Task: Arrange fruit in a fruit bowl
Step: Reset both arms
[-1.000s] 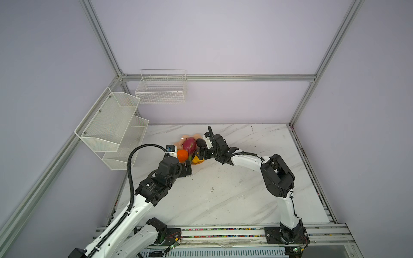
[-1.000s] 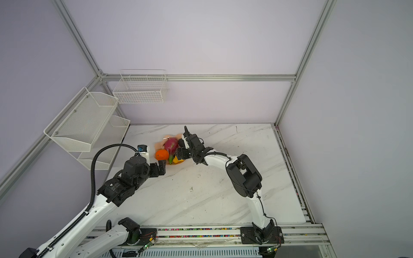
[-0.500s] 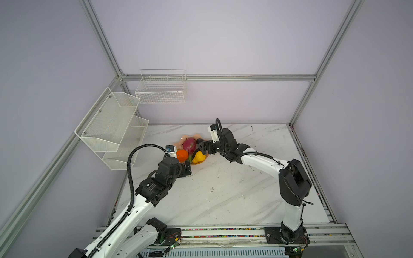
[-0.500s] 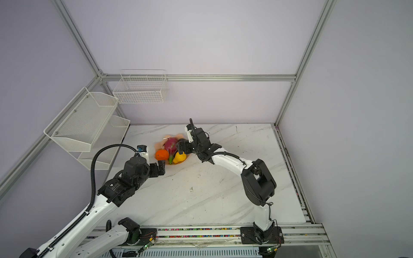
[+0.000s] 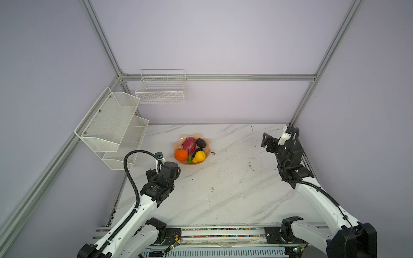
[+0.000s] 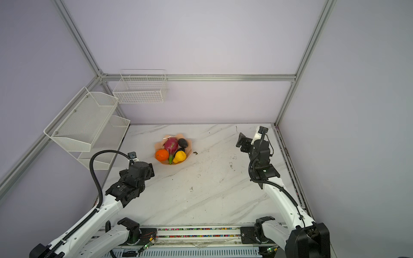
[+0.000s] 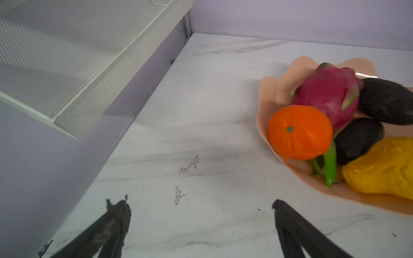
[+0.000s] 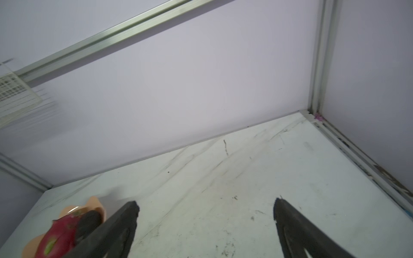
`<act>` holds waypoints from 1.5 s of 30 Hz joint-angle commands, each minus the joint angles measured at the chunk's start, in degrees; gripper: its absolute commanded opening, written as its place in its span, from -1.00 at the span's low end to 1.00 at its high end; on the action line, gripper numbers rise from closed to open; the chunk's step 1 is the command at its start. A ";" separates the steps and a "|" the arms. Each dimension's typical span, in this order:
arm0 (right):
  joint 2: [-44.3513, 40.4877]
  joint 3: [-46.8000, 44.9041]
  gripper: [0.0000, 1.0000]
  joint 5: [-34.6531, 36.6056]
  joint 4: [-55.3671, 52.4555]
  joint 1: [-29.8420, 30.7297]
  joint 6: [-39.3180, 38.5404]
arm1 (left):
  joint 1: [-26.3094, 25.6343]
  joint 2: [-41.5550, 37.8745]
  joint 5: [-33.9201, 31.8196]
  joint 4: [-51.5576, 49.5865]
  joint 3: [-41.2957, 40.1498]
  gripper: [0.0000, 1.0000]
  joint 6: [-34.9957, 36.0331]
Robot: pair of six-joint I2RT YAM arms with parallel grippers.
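Observation:
The peach-pink fruit bowl (image 5: 177, 145) (image 6: 159, 146) stands at the table's back left. In it lie a magenta dragon fruit (image 5: 189, 144), two black ovals (image 5: 201, 143) (image 5: 197, 151), an orange (image 5: 181, 155) and a yellow pear (image 5: 199, 157). The left wrist view shows the bowl (image 7: 274, 89) with the orange (image 7: 299, 131) nearest. My left gripper (image 7: 197, 204) is open over bare marble just short of the bowl. My right gripper (image 5: 266, 141) (image 8: 205, 202) is open and empty, raised far to the bowl's right.
White mesh shelves (image 5: 111, 127) hang on the left wall beside my left arm. A white wire basket (image 5: 161, 89) hangs on the back wall. A small dark speck (image 5: 213, 153) lies just right of the bowl. Metal frame posts line the table's corners.
My right arm has pulled away from the bowl to the far right of the table, and its jaws have spread wider. The left arm has drawn back a little from the bowl.

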 commanded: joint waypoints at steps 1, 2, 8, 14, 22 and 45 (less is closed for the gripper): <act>1.08 -7.62 0.95 4.53 11.14 -0.49 -4.82 | 5.92 -0.70 3.11 15.06 -7.37 1.00 0.38; 1.88 -9.66 0.95 5.23 14.47 -0.50 -5.72 | 7.25 -0.45 4.64 16.64 -7.81 1.00 0.77; 13.91 -20.32 0.95 6.10 43.00 -0.87 -12.90 | 10.97 4.33 11.55 42.66 -13.32 1.00 12.50; 25.47 -21.43 0.95 3.78 59.46 -0.98 -16.92 | 12.83 15.89 15.86 81.61 -27.55 1.00 20.78; 34.72 -18.58 0.95 1.80 66.48 -2.25 -21.71 | 14.62 24.98 19.04 88.32 -24.14 0.99 23.85; 40.81 -14.73 0.95 -0.75 64.32 -6.45 -17.65 | 15.60 42.18 18.91 87.76 -14.40 1.00 26.15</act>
